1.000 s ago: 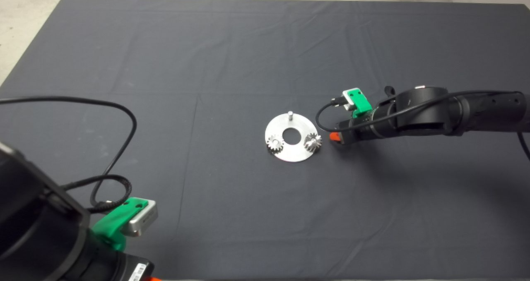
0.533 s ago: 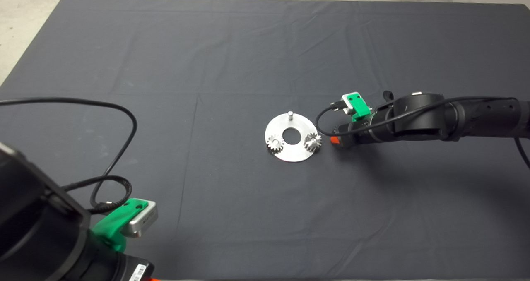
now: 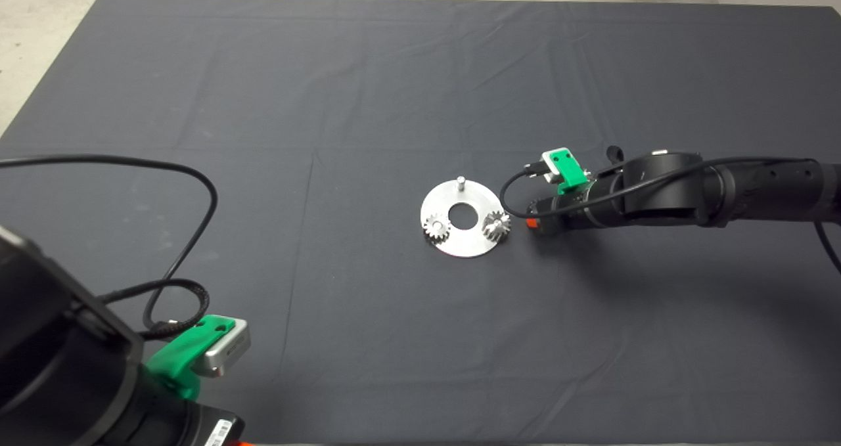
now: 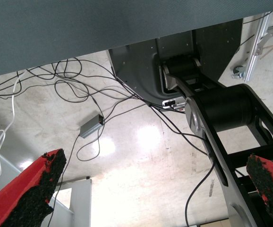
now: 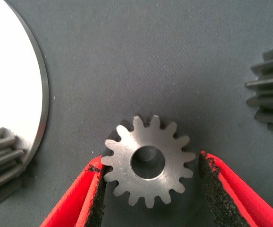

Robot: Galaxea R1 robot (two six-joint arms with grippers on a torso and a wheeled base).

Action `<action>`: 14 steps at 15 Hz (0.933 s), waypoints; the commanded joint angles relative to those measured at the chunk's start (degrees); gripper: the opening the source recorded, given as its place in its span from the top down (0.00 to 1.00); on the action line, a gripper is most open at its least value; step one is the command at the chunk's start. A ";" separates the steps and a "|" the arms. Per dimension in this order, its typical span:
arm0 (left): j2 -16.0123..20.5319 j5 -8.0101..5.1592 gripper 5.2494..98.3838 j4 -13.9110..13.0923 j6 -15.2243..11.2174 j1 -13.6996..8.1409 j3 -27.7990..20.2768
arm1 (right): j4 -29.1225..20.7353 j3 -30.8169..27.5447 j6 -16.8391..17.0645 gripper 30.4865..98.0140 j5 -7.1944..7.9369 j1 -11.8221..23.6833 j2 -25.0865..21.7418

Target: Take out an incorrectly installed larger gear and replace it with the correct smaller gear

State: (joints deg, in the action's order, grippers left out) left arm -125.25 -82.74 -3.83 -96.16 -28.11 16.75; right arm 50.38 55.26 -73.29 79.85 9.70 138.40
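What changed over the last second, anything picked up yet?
Only the right arm moved: it settled slightly lower beside the round plate, and the right gripper now straddles the smaller gear lying flat on the mat, not yet closed on it. The plate, its two mounted gears, the bare pin and the parked left gripper stayed put.
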 commanded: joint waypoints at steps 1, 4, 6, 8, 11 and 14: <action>0.13 -0.32 0.00 -0.92 -0.26 -0.28 -0.86 | 3.24 -0.09 0.24 0.70 0.13 0.85 -0.10; 0.12 -0.32 0.00 -0.92 -0.26 -0.28 -0.86 | 5.34 -0.08 0.25 0.70 0.13 0.67 0.19; 0.13 -0.32 0.00 -0.92 -0.26 -0.19 -0.86 | 5.60 -0.08 0.82 0.72 -0.48 0.63 0.34; 0.06 -0.41 0.00 -0.92 -0.26 -0.19 -0.86 | 5.69 0.39 0.87 0.78 -1.54 0.49 0.25; 0.04 -0.49 0.00 -0.92 -0.26 0.86 -0.86 | 5.69 1.15 1.04 0.80 -1.71 -0.38 0.25; 0.04 -0.49 0.00 -0.92 -0.26 1.04 -0.86 | 5.69 1.24 1.04 0.81 -2.42 -1.27 0.00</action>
State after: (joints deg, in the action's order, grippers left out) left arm -125.25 -82.96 -3.83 -96.17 -26.65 16.75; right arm 54.93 55.94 -72.40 78.42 9.07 138.67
